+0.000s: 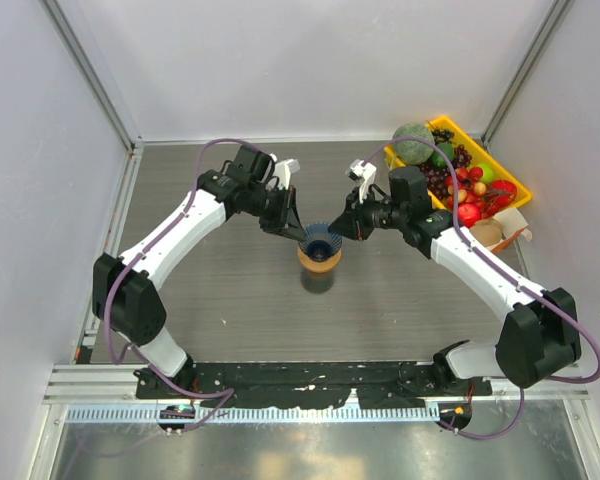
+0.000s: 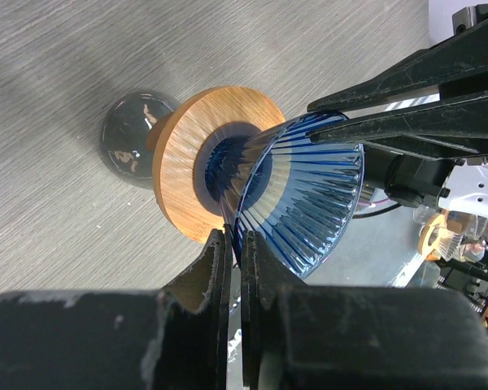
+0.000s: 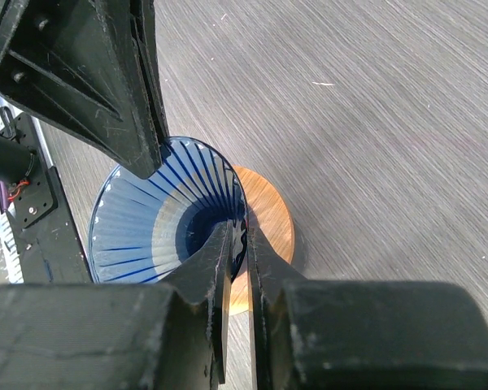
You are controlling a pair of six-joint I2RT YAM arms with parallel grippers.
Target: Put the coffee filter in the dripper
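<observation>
The dripper (image 1: 319, 242), a dark blue ribbed cone, stands upright near the middle of the desk (image 1: 230, 310), seated in an orange-brown wooden ring (image 2: 187, 154). Below the ring is a dark glossy round body (image 2: 130, 138), which the top view shows plainly. The left pincer (image 2: 234, 236) is clamped on the dripper's rim on the left side, its fingers drawn almost together with only the thin wall between them. The right pincer (image 3: 237, 231) is clamped on the rim of the opposite side in the same way. From the right wrist, the inside of the cone (image 3: 146, 236) shows pale ribs running down to a dark centre, and part of it is covered by the left arm's black fingers (image 3: 106, 81). The far right of the left wrist view is a blur of white and metal parts that cannot be made out. The desk is grey with a fine wood grain. At its far right corner sits a yellow tray (image 1: 508, 178) of fruit with a green melon (image 1: 413, 143) and dark grapes (image 1: 440, 180). White walls (image 1: 330, 60) close in the space, and purple cables (image 1: 113, 290) run along both arms.
</observation>
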